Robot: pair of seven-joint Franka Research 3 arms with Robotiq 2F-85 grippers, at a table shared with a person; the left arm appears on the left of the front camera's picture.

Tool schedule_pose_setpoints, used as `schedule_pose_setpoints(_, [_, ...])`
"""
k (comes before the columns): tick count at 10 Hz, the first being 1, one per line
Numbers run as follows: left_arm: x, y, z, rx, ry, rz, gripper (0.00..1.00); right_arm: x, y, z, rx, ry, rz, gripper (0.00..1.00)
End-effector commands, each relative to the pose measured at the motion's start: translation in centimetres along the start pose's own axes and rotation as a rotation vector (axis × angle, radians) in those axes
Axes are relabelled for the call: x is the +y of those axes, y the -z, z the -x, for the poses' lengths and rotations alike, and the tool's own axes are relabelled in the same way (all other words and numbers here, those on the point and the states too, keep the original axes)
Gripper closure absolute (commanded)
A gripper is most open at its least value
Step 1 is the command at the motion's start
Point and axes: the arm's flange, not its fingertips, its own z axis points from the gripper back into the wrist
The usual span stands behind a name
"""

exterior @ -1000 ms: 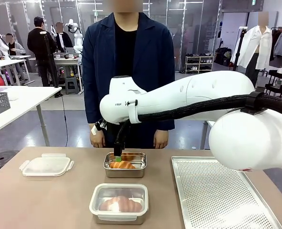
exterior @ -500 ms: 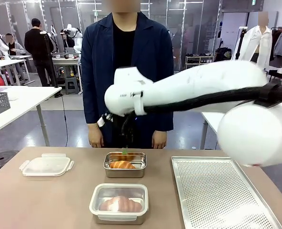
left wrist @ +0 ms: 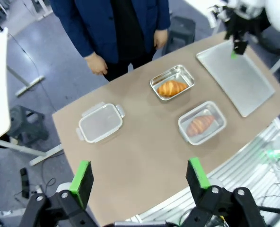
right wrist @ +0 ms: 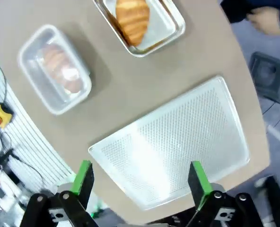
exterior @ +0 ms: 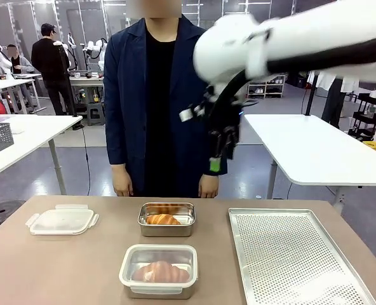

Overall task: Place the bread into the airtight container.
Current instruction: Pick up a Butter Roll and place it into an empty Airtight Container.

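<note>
A golden bread point(exterior: 162, 220) lies in an open steel airtight container point(exterior: 166, 230) at the table's far middle. High above and to its right hangs my right gripper point(exterior: 216, 162), open and empty. Its wrist view looks down past wide-apart fingers point(right wrist: 84, 176) at the bread point(right wrist: 132, 14) and container point(right wrist: 170, 26). My left gripper point(left wrist: 139, 175) is open and empty too, far above the table, with the bread point(left wrist: 171, 88) and the right gripper point(left wrist: 235, 46) below it.
A second container point(exterior: 159, 271) with a clear lid on and bread inside sits near the front. A loose lid point(exterior: 62, 220) lies at the left, a perforated tray point(exterior: 296, 260) at the right. A person stands at the far edge, hands point(exterior: 208, 186) hanging down.
My right gripper has lifted away from the open container, up and to the right. The bread stayed in the container.
</note>
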Motion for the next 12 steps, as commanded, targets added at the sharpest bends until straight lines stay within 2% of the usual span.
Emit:
schedule_pose_setpoints(1, [0.0,0.0,0.0,-0.003,0.003,0.008,0.0,1.4,-3.8,7.8,-0.159,0.213,0.049,0.0])
schedule_pose_setpoints(3, [0.0,0.0,0.0,-0.003,0.003,0.008,0.0,2.2,-8.9,13.3,-0.29,0.305,0.086,0.0])
schedule_pose_setpoints(5, [0.0,0.0,0.0,-0.003,0.003,0.008,0.0,3.6,-14.0,16.2,-0.371,0.316,0.124,0.0])
schedule_pose_setpoints(7, [0.0,0.0,0.0,-0.003,0.003,0.008,0.0,7.0,-21.5,18.5,-0.384,0.352,0.203,0.0])
schedule_pose_setpoints(9, [0.0,0.0,0.0,-0.003,0.003,0.008,0.0,9.0,-28.7,20.3,-0.389,0.412,0.225,0.0])
schedule_pose_setpoints(11, [0.0,0.0,0.0,-0.003,0.003,0.008,0.0,12.1,-33.4,22.2,-0.332,0.455,0.186,0.0])
schedule_pose_setpoints(12, [0.0,0.0,0.0,-0.003,0.003,0.008,0.0,13.2,-33.7,22.4,-0.361,0.459,0.168,0.0])
